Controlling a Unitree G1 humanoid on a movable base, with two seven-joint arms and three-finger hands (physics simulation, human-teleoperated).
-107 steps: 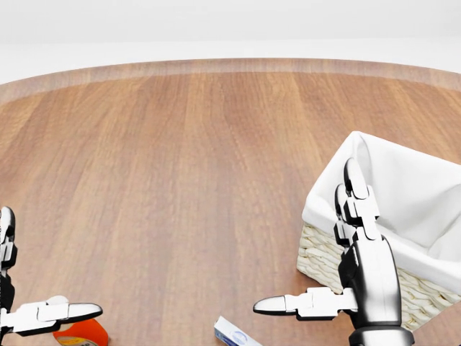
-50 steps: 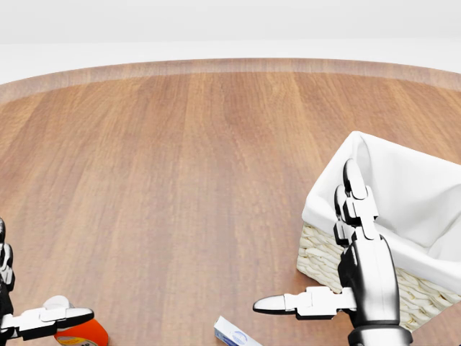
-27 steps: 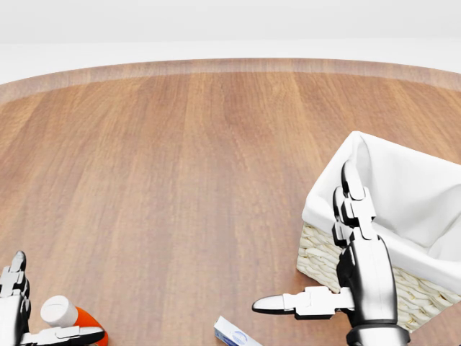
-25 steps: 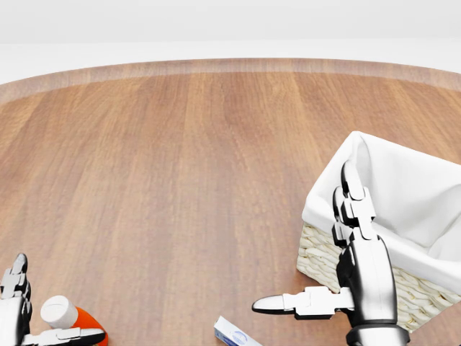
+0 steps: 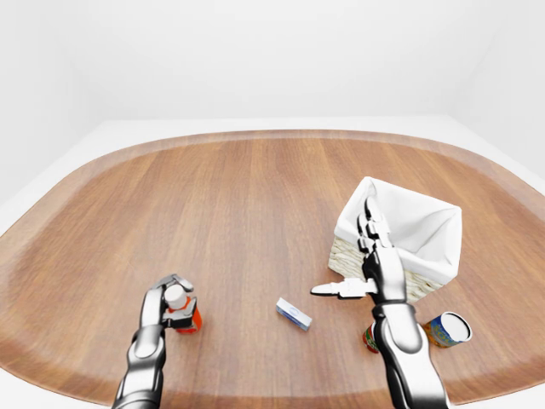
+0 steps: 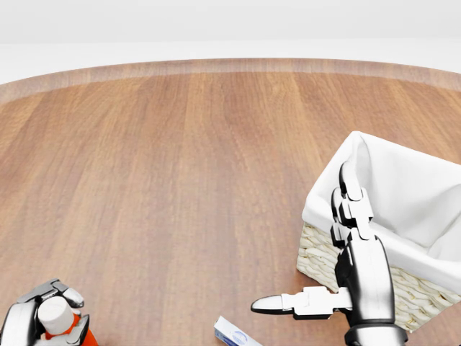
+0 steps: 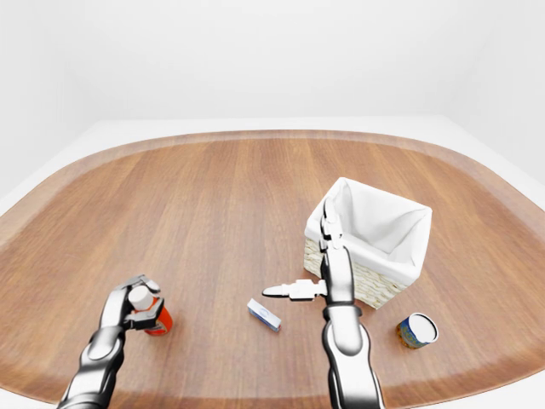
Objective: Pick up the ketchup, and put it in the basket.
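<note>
Wooden tabletop lay wide; my left hand curled round the white-capped red ketchup bottle near its left edge, grasp step; next, lifting toward the white-lined wicker basket. Right hand was splayed, holding nothing.

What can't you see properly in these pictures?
- Ketchup bottle: the left robot hand covers much of it; the head view's bottom edge cuts it off.
- Small box: its print is too small to read.
- Basket: its floor is hidden by its cloth lining.
- Can: label too small.
</note>
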